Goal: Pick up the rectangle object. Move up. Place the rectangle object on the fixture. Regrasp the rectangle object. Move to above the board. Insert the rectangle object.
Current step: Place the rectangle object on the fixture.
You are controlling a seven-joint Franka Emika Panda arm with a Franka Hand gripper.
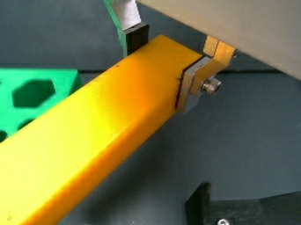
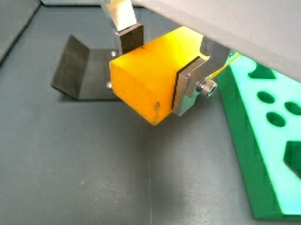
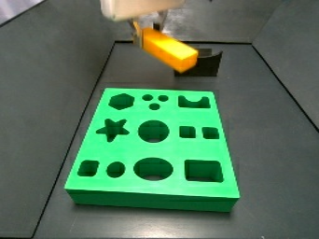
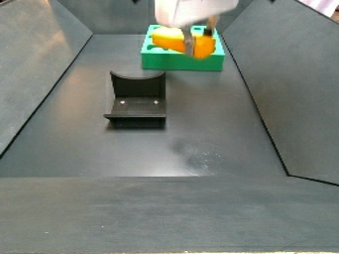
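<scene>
My gripper (image 2: pixel 159 66) is shut on the rectangle object (image 2: pixel 147 83), an orange-yellow block held in the air and tilted, its long body (image 1: pixel 94 132) sticking out past the fingers. A silver finger (image 1: pixel 191 86) presses each side of it. In a side view the block (image 3: pixel 171 50) hangs beyond the far edge of the green board (image 3: pixel 174 149), close to the dark fixture (image 3: pixel 212 63). In a side view from the opposite end the fixture (image 4: pixel 137 99) stands on the floor nearer the camera, and the gripper (image 4: pixel 185 38) with the block (image 4: pixel 169 41) is over the floor between the fixture and the board.
Dark sloping walls (image 4: pixel 54 89) enclose the grey floor (image 4: pixel 199 149) on both sides. In the wrist views the board (image 2: pixel 253 149) lies to one side of the block and the fixture (image 2: pixel 77 70) to the other.
</scene>
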